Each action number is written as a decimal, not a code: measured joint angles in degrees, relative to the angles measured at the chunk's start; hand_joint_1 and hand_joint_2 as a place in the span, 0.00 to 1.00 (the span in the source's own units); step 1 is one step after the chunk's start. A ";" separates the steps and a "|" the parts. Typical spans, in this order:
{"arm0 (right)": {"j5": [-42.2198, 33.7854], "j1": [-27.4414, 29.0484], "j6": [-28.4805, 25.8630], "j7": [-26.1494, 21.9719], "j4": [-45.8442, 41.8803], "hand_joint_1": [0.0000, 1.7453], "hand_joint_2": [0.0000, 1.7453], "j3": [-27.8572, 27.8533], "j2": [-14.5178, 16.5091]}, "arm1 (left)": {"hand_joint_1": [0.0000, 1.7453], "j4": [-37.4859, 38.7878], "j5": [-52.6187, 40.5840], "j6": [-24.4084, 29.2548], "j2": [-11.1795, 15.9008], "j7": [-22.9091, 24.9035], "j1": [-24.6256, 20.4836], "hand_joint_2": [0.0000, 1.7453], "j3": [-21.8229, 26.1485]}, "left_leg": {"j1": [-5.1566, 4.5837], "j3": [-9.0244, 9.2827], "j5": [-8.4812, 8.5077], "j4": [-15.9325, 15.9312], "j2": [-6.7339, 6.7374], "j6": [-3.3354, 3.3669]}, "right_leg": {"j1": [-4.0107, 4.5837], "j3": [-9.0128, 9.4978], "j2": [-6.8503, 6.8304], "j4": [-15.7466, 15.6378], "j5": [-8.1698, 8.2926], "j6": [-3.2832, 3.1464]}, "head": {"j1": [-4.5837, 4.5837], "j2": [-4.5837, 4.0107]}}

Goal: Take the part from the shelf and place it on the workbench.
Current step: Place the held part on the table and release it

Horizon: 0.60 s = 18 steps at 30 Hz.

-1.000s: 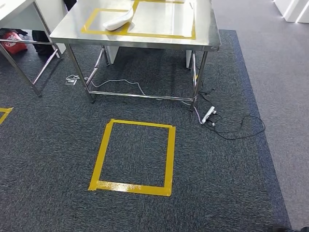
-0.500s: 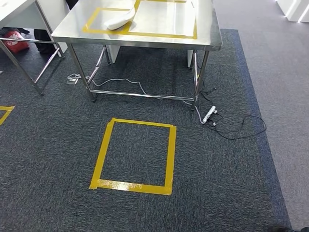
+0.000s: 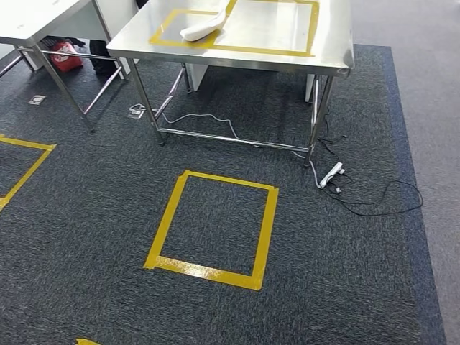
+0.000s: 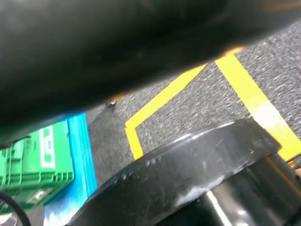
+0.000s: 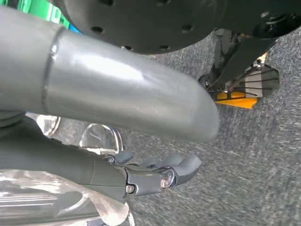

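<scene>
Layout ahead of me: workbench (image 3: 336, 50) beyond a floor square (image 3: 214, 226).
The part (image 3: 203, 27) lies on the workbench, left of its centre. A second table (image 3: 38, 25) stands to its left. A power strip (image 3: 330, 175) lies by the workbench's right front leg.

green crate (image 4: 35, 162) – yellow tape (image 4: 167, 92) – carpet (image 4: 213, 101)

The head camera has swung left: workbench (image 3: 336, 54) and floor square (image 3: 162, 241) sit further right in view.
</scene>
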 joint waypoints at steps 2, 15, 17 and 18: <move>0.01 0.05 -0.10 -0.03 0.00 0.00 0.00 0.00 0.00 | 0.00 0.01 0.01 -0.01 -0.02 0.05 -0.10 0.00 0.00 | -0.24 -2.71 -3.79 6.28 2.39 0.10 | 0.38 -0.05 -1.46 -0.02 0.24 -0.75 | -0.79 -0.01; 1.78 -0.24 -1.29 -0.15 -0.02 0.00 0.00 1.19 -0.01 | 0.00 0.03 0.39 -0.01 -0.06 0.20 0.05 0.00 0.01 | -2.35 1.81 -0.67 -1.30 6.86 3.87 | 1.99 -0.43 -7.13 1.12 -1.36 0.51 | -1.45 -0.01; 1.90 -0.17 -1.40 -0.13 -0.02 0.00 0.00 1.41 -0.01 | 0.00 0.03 0.42 -0.02 -0.19 0.21 -0.09 0.00 0.01 | -2.10 1.61 -0.17 -1.58 5.30 4.42 | 1.77 -2.97 -3.14 6.66 -4.75 1.00 | -1.16 -0.01; 1.91 -0.06 -1.44 -0.11 -0.02 0.00 0.00 1.45 -0.01 | 0.00 0.03 0.42 -0.02 -0.26 0.22 -0.20 0.00 0.01 | -2.11 1.39 -0.03 -1.57 4.47 4.62 | 1.74 -4.81 -1.95 10.62 -6.64 1.04 | -1.07 -0.01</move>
